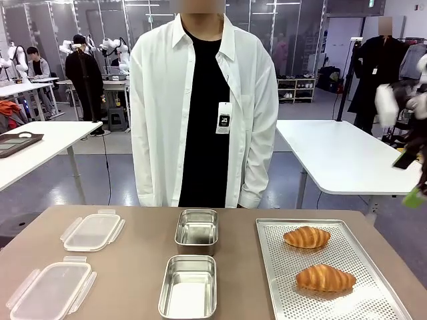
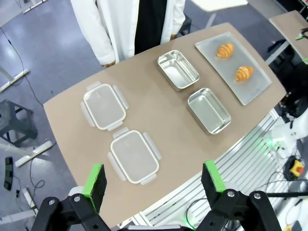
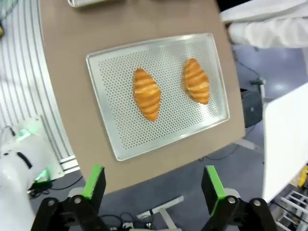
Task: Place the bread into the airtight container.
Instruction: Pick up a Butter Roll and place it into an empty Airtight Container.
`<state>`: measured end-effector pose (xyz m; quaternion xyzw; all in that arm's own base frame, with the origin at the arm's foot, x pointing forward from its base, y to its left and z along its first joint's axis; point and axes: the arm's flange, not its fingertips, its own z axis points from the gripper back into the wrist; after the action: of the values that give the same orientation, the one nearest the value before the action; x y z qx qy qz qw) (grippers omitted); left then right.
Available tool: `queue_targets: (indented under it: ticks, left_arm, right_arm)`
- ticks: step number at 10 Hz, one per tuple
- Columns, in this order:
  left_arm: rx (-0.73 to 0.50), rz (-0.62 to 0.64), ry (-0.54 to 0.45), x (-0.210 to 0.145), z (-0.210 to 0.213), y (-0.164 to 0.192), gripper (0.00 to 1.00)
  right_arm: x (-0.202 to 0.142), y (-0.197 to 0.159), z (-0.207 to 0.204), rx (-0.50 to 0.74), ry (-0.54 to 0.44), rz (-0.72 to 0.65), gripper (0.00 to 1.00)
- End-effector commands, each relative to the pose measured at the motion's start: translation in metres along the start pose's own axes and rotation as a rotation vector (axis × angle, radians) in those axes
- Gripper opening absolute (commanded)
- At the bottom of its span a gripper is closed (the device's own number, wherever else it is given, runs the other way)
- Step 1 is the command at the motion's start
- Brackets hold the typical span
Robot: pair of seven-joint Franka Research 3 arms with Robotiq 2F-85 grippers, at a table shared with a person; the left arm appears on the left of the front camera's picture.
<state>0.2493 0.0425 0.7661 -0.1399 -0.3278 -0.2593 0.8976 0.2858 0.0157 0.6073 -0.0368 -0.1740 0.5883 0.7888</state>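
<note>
Two golden croissants, the bread, lie on a perforated metal tray [image 1: 363,300] at the table's right: a near one [image 1: 325,278] and a far one [image 1: 306,237]. Two open steel containers stand in the middle, one near [image 1: 189,287] and one far [image 1: 197,229]. My right gripper [image 3: 152,182] hangs open and empty high above the tray's outer side, with both croissants [image 3: 146,94] [image 3: 196,81] below it. In the front view, blurred, one of its green pads [image 1: 415,198] shows at the right edge. My left gripper [image 2: 153,179] is open and empty, high over the table's near edge, seeing the containers [image 2: 208,109] [image 2: 177,70] and the bread [image 2: 244,73].
Two clear plastic lids [image 1: 51,290] [image 1: 92,231] lie at the table's left. A person in a white shirt [image 1: 160,107] stands at the far edge with arms down. White tables stand behind.
</note>
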Motion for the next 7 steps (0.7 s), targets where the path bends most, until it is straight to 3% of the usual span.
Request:
queue_targets:
  ticks: [1, 3, 7]
  left_arm:
    - [0.001, -0.017, 0.001, 0.001, 0.001, -0.001, 1.00]
    - [0.001, -0.017, 0.001, 0.001, 0.001, -0.001, 1.00]
    - [0.001, -0.017, 0.001, 0.001, 0.001, -0.001, 1.00]
  right_arm:
    - [0.009, -0.014, -0.050, 0.100, 0.009, 0.012, 1.00]
    - [0.008, -0.029, -0.125, 0.079, 0.069, -0.006, 1.00]
    - [0.010, -0.028, -0.204, 0.163, 0.085, 0.051, 1.00]
